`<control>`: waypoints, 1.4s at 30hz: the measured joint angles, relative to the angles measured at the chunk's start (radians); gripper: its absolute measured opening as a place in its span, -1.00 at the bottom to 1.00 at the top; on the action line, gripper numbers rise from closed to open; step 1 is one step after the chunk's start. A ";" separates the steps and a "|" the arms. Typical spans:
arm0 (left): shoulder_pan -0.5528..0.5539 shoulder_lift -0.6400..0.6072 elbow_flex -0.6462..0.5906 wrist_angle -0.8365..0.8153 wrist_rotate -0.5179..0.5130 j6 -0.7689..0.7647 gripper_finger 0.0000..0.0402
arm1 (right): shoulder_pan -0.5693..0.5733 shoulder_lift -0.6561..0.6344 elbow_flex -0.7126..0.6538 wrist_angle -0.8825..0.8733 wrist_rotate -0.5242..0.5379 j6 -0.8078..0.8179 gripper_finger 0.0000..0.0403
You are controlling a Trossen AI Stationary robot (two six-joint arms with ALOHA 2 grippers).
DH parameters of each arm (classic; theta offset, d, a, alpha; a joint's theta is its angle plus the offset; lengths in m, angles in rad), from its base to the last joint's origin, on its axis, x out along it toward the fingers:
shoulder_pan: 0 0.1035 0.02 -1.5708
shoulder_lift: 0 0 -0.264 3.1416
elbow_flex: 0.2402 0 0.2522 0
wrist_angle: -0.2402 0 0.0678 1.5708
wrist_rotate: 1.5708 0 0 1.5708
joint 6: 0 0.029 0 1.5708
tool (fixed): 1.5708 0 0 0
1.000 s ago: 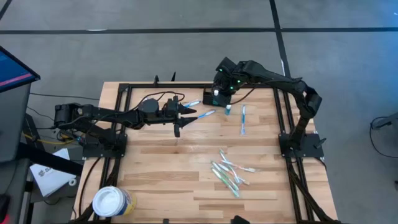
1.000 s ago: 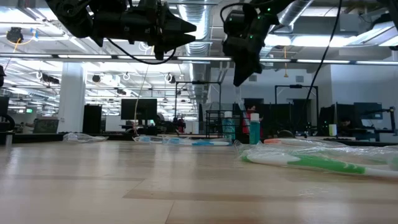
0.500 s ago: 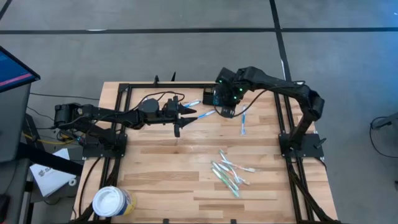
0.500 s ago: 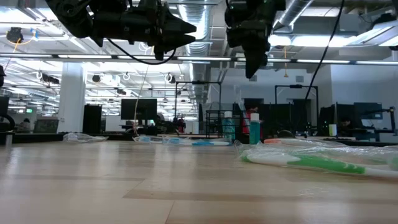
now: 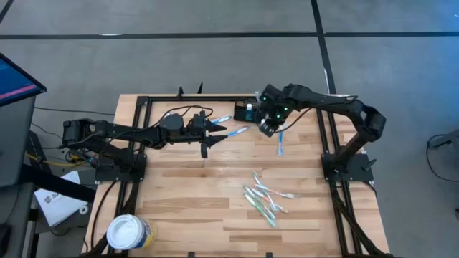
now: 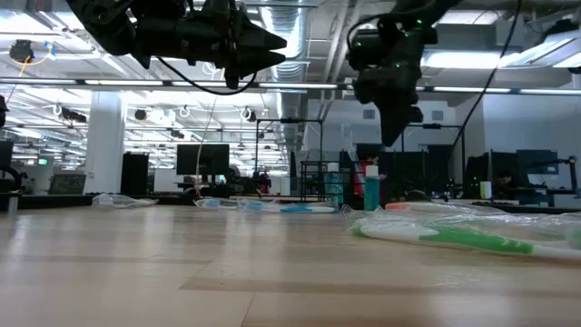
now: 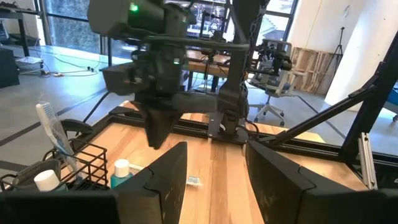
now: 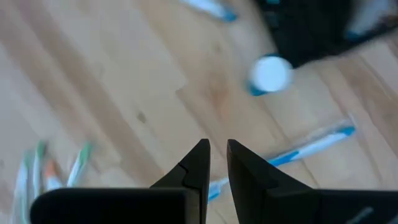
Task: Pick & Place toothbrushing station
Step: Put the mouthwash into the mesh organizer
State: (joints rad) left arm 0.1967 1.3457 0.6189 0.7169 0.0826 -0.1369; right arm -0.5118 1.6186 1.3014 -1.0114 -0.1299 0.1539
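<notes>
The wooden table (image 5: 179, 201) fills the middle of the high view, framed by black rails. The left arm reaches in level from the left edge, its left hand (image 5: 215, 135) hanging above the boards near the far middle with the fingers spread and nothing between them. The right arm bends in from the far right corner; its right hand (image 5: 267, 127) hangs above the table just beside the toothbrushing station, fingers (image 8: 198, 163) drawn close with a thin gap, pinching nothing. A round white tub (image 5: 129, 231) stands at the near left corner. The toothbrushing station (image 5: 246, 112), a black wire caddy, sits at the far edge right of centre, holding a toothbrush (image 7: 53, 130) upright. A heap of wrapped toothbrushes (image 5: 264, 199) lies near right; a blue toothbrush (image 5: 280, 140) lies beside the caddy.
</notes>
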 joint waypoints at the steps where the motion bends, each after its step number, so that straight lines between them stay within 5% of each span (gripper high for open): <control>1: 0.000 0.000 0.000 0.000 0.000 -0.001 -0.22 | -0.017 -0.014 -0.022 0.027 0.000 0.026 -0.77; 12: 0.000 0.000 0.000 0.000 0.000 -0.001 -0.22 | -0.100 -0.028 -0.082 0.095 -0.057 0.099 -0.73; 30: 0.000 0.000 0.000 0.000 0.000 -0.001 -0.22 | -0.095 0.025 -0.081 0.174 -0.055 0.100 -0.05; 42: 0.000 0.000 0.000 0.001 0.000 -0.001 -0.22 | -0.076 0.035 -0.082 0.224 0.034 0.116 -0.03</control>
State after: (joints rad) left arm 0.1967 1.3457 0.6189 0.7176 0.0822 -0.1383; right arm -0.5879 1.6533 1.2198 -0.7871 -0.0957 0.2698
